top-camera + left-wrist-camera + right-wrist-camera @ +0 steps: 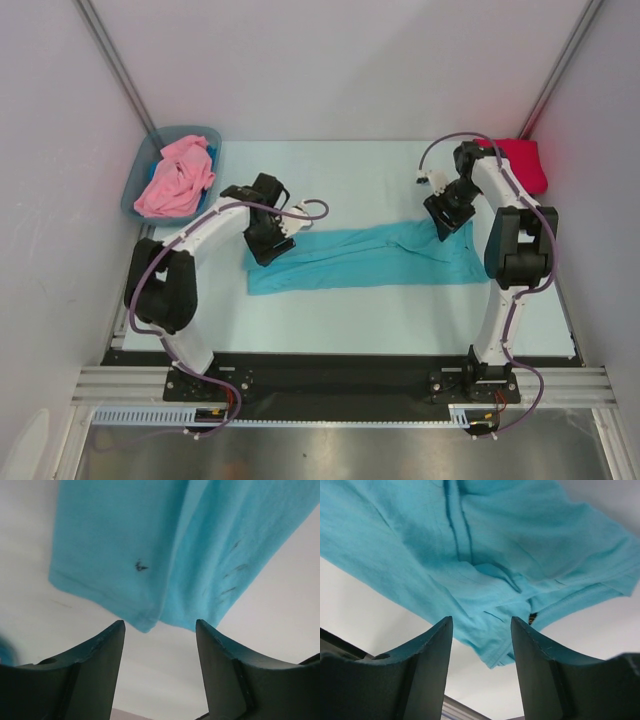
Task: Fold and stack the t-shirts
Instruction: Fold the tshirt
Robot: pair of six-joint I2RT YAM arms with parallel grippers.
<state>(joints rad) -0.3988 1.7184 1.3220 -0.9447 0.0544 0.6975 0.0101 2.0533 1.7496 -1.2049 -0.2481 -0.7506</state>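
A pale counter (330, 165) walled in by white panels: the teal t-shirt (370, 262) lies across its middle as a long, narrow band running left to right in front of you. The left jaws hang just over the band's left end, spread apart and gripping nothing. The left wrist view shows a hemmed corner of the cloth beyond the gap between them, with two layers meeting there. The right jaws are likewise apart and empty over the opposite end, where the right wrist view shows darker seam lines, a sleeve edge and bunched creases.

One set of jaws at each end reads as the setup for a two-handed fold. You likely want both ends pinched at once so the band can be brought over on itself without skewing. The cloth looks thin and limp, smooth at the hem end and rumpled at the right, with a few small dark flecks near the hem.

The pink t-shirt (178, 180) sits crumpled and unfolded in the grey-blue bin (190, 131) at the far left corner. The crimson t-shirt (527, 162) rests at the counter's far right corner, seemingly a compact bundle and perhaps the start of the stack, though the right arm (497, 190) hides part of it.
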